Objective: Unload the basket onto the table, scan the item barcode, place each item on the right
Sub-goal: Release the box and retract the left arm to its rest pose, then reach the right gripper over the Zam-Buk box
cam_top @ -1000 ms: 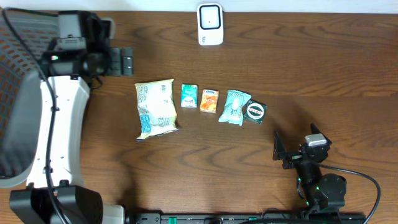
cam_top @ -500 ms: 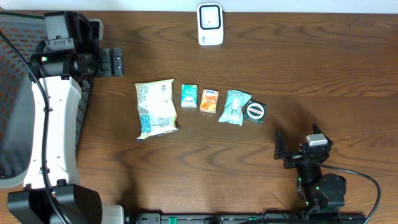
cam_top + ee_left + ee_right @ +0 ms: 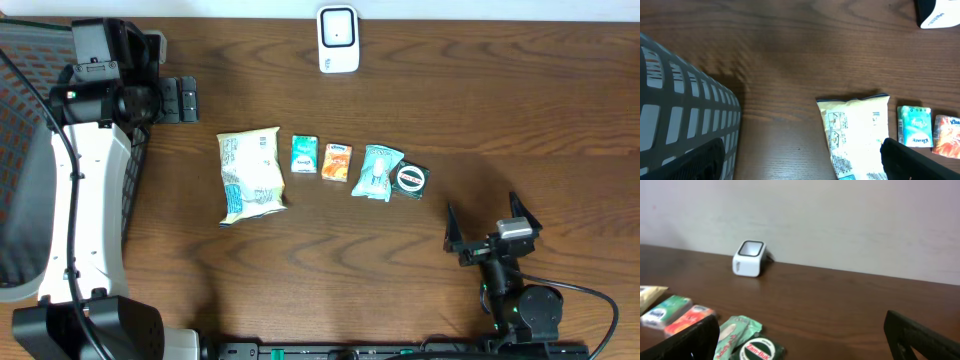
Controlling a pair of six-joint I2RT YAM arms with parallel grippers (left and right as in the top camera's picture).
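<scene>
A row of items lies mid-table: a pale snack bag (image 3: 250,175), a green tissue pack (image 3: 304,155), an orange pack (image 3: 337,161), a teal pouch (image 3: 377,172) and a dark green Zam-Buk tin (image 3: 410,179). The white barcode scanner (image 3: 338,39) stands at the far edge. My left gripper (image 3: 188,100) is open, up and to the left of the snack bag (image 3: 857,130), holding nothing. Near the front right, my right gripper (image 3: 485,228) is open and empty. It looks over the tin (image 3: 757,350) and pouch (image 3: 737,330) toward the scanner (image 3: 750,257).
A grey mesh basket (image 3: 20,150) fills the left side, and its wall (image 3: 680,100) shows close beside my left gripper (image 3: 802,167). A pale wall rises behind the table's far edge. Bare wood lies between my right gripper (image 3: 802,340) and the scanner.
The left arm has shifted a little to the left, away from the items. The right gripper has moved slightly to the right. Both stay open and no item has moved.
</scene>
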